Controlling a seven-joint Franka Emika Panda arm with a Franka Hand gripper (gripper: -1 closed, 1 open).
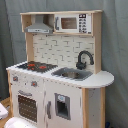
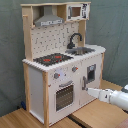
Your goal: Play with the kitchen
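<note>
The kitchen [image 2: 60, 65] stands on the wooden floor against a grey curtain [image 2: 110, 30], filling both exterior views. In the second exterior view, the arm reaches in from the second exterior view's right, its gripper [image 2: 86, 90] low beside the cupboard door [image 2: 91, 75]; whether its fingers are open I cannot tell. Likely aiming for that 1 door, it should approach slowly and squarely.

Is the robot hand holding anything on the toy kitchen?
No. The gripper is right at the front of the kitchen, beside the cupboard door, but it holds nothing.
</note>
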